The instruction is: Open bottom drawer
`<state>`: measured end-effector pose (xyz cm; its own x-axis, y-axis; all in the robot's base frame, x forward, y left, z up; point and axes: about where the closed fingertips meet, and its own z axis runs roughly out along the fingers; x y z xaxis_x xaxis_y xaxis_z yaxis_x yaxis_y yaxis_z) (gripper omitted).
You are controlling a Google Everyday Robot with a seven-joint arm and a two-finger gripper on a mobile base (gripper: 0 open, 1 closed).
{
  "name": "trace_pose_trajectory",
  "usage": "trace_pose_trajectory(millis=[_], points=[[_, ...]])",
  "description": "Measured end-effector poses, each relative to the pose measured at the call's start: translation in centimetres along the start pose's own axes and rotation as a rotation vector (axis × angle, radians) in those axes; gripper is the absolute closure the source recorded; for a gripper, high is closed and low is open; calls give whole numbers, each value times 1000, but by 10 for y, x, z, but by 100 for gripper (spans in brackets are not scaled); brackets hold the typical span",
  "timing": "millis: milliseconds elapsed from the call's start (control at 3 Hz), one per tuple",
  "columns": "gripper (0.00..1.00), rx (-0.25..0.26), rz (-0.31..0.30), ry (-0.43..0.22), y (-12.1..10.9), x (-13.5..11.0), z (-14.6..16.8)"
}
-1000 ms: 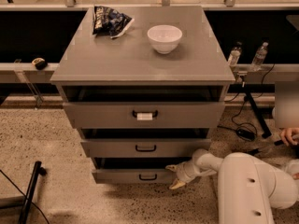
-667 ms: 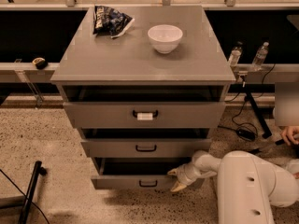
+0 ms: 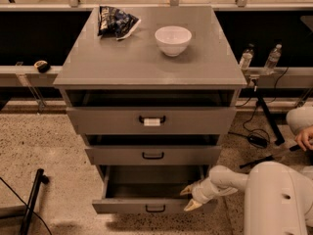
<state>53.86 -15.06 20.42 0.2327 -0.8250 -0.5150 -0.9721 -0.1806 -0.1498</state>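
Observation:
The bottom drawer (image 3: 127, 206) of the grey cabinet is pulled well out, its dark inside showing. Its flat front carries a small black bar handle (image 3: 155, 209). My gripper (image 3: 189, 198) is at the drawer's right front corner, on a white arm that reaches in from the lower right. Its pale fingers (image 3: 191, 205) are spread apart, one over the drawer's inside edge and one by the front. The middle drawer (image 3: 153, 155) and the top drawer (image 3: 151, 120), which has a white tag on its handle, sit only slightly out.
A white bowl (image 3: 172, 39) and a dark snack bag (image 3: 115, 21) lie on the cabinet top. Two water bottles (image 3: 259, 59) stand on a ledge at the right. A black stand (image 3: 32, 199) leans at the lower left. Cables (image 3: 254, 136) cross the speckled floor on the right.
The bottom drawer has slid much further out toward the camera, and my gripper has come forward with it at its right front corner.

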Motion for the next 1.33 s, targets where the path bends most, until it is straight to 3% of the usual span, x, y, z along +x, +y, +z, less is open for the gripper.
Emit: trace_pose_trajectory(millis=[667,1333], points=[[49,-80,117,35,77,13,-18],[48,-96,110,36,100,1,-31]])
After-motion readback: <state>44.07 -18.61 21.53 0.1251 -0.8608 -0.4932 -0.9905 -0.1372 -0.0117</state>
